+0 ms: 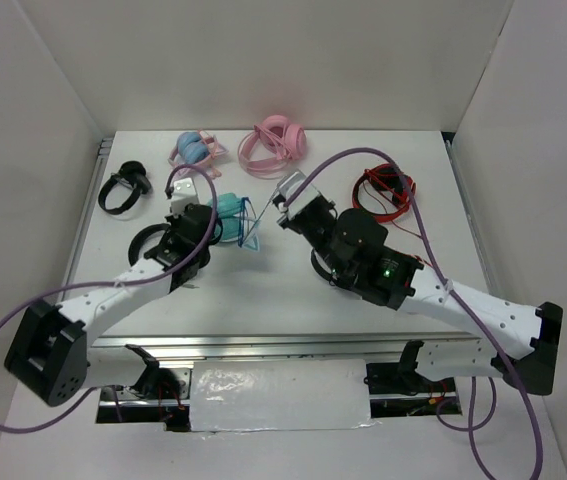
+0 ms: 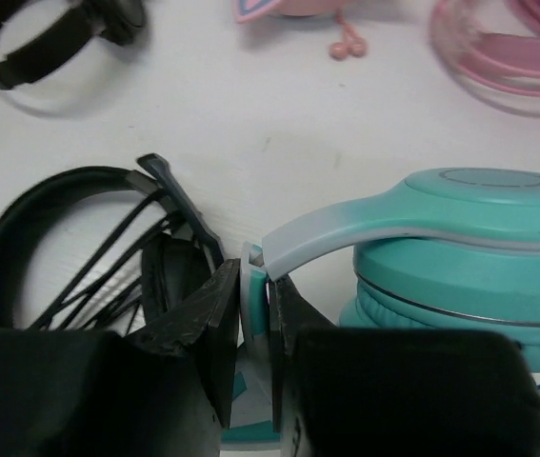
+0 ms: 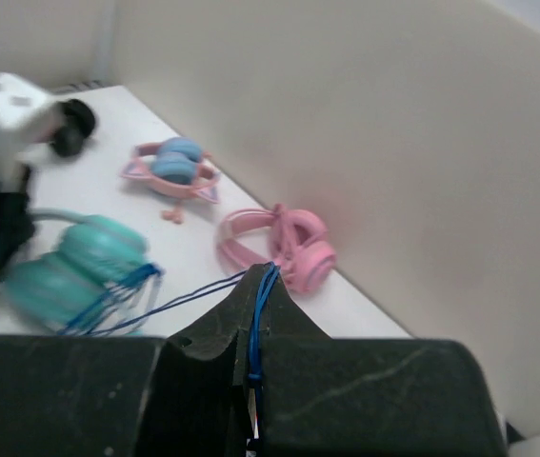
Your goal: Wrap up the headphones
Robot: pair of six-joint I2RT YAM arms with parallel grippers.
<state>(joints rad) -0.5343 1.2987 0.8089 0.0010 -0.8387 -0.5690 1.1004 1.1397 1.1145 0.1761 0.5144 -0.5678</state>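
1. The left jaws are closed tight on the pale headband [image 2: 346, 228] of the teal headphones [image 1: 226, 214], clamping it edge-on close to where it meets a cup.
2. The right jaws are pinched shut on the thin dark-blue cable [image 3: 263, 290], which runs up through the narrow slit between them.
3. From the right jaws the cable stretches in near-straight lines to the headphones, where several blue strands lie across the two cups.
4. The headphones sit between the two arms, a little left of the middle of the bench [image 1: 263, 300], with the cups side by side. I cannot tell whether the cups rest on the bench.
5. Just beside the left jaws, a black headset [image 2: 60, 238] lies flat on the bench. A second black pair [image 1: 123, 188] lies farther off, near the left edge.
6. Along the far edge lie a pink-banded pair with blue cups [image 1: 196, 149] and an all-pink pair [image 1: 275, 143], both apart from the teal one.
7. A red-and-black headset [image 1: 388, 190] lies just beyond the right arm.
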